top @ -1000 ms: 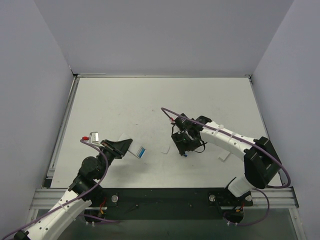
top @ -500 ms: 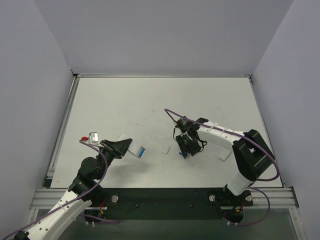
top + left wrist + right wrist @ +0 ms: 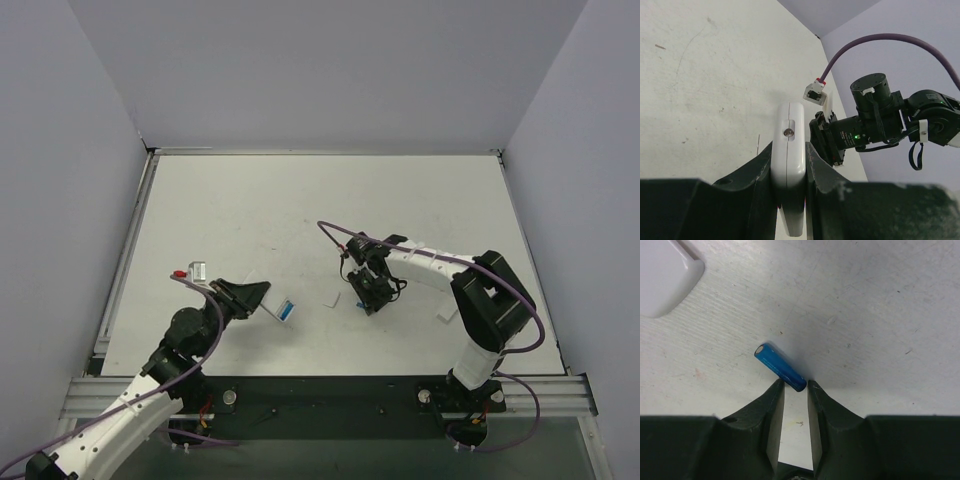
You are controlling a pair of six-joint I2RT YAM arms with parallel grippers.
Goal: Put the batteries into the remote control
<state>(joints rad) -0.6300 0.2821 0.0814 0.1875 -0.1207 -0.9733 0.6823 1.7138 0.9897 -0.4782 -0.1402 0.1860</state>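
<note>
Top view: desk (image 3: 300,200) boxed by walls at 9, 12 and 3 o'clock, with a metal rail along the 9 o'clock edge and the arm bases at 6. A wide stretch of bare desk runs toward 12 o'clock, beyond both arms.

The left claw (image 3: 258,296) sits at about 7 o'clock, off the 9 o'clock rail. Its fingers are pressed onto the remote control (image 3: 788,135), gripped edge-on by its long sides. The free end of the remote points toward 4 o'clock in the top view, with a blue patch on it.

The right claw (image 3: 368,298) is near desk centre, slightly toward 5 o'clock, pointing down at the surface. Its gap is narrow. One battery (image 3: 778,366) lies flat on the desk, running from 11 to 5 o'clock in the right wrist view. Its 5 o'clock end sits between the two fingertips (image 3: 779,390). Cannot tell whether they pinch it or just flank it.

A flat white piece (image 3: 665,275) lies at 10 o'clock from the battery, apart from it. A second white piece (image 3: 447,315) lies at 4 o'clock from the right claw, close to the right arm.
</note>
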